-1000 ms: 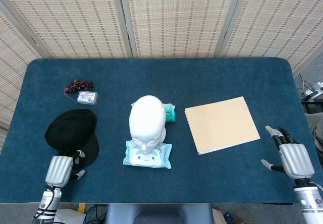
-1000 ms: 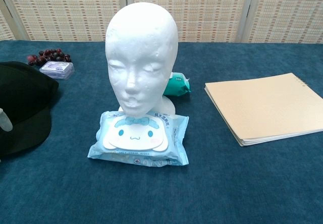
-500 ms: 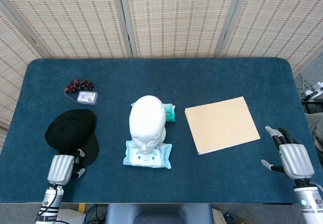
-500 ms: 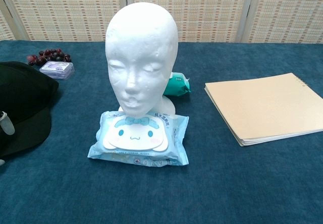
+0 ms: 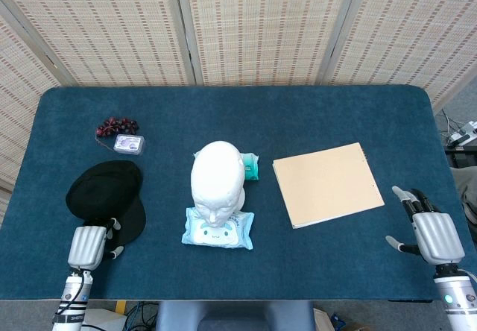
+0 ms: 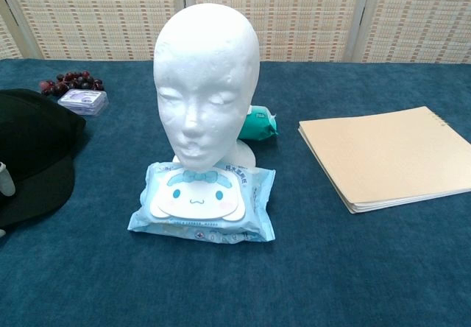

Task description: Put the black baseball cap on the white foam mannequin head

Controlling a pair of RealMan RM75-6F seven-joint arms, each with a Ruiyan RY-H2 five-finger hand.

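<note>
The black baseball cap [image 5: 100, 193] lies flat on the blue table at the front left, and the chest view shows it at the left edge [image 6: 29, 150]. The white foam mannequin head [image 5: 216, 178] stands bare and upright in the middle, facing me [image 6: 206, 76]. My left hand [image 5: 89, 246] hovers at the near edge of the cap's brim, its fingers apart and holding nothing. Only two of its fingertips [image 6: 6, 180] show in the chest view. My right hand [image 5: 431, 234] hovers open at the front right corner, far from the cap.
The mannequin head stands just behind a blue wet-wipes pack [image 5: 218, 229]. Behind it lies a teal packet [image 5: 250, 165]. A tan folder [image 5: 326, 183] lies to the right. Grapes [image 5: 115, 126] and a small clear box [image 5: 128, 144] sit behind the cap.
My left hand has drawn slightly left, but is still at the cap's brim. The cap and my right hand have not moved.
</note>
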